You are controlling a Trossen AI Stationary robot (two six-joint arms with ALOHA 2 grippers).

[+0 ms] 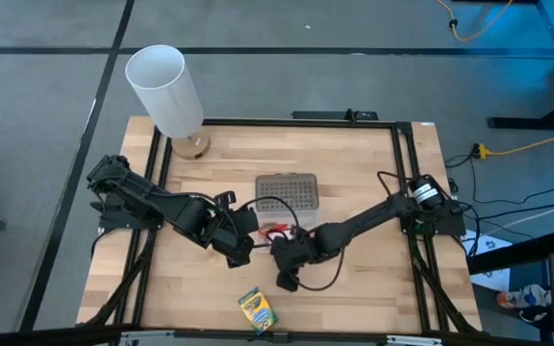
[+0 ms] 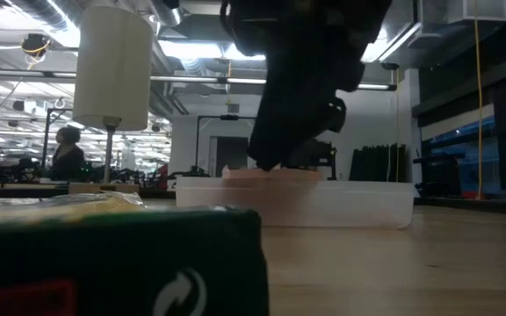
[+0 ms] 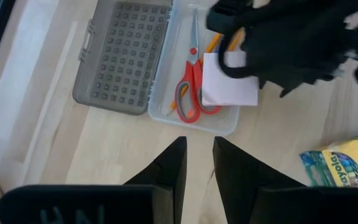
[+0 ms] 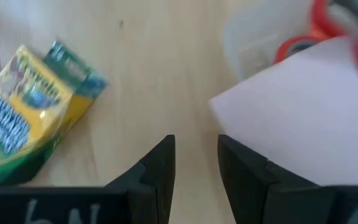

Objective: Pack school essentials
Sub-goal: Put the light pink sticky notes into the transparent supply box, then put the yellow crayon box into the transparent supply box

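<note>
Right gripper (image 4: pixel 194 163) empty, fingers slightly parted, hovering by the case (image 3: pixel 194 121) over the sticky-note pad (image 3: pixel 229 87). Left gripper (image 3: pixel 199 165) also empty, near-closed. Crayon box (image 1: pixel 255 309) unpacked on tabletop (image 1: pixel 373 288).

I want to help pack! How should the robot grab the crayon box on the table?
Grip the crayon box across its two long sides, coming straight down from above. It lies flat on the table, alone, with bare wood all around it, so the fingers probably fit on both sides.
</note>
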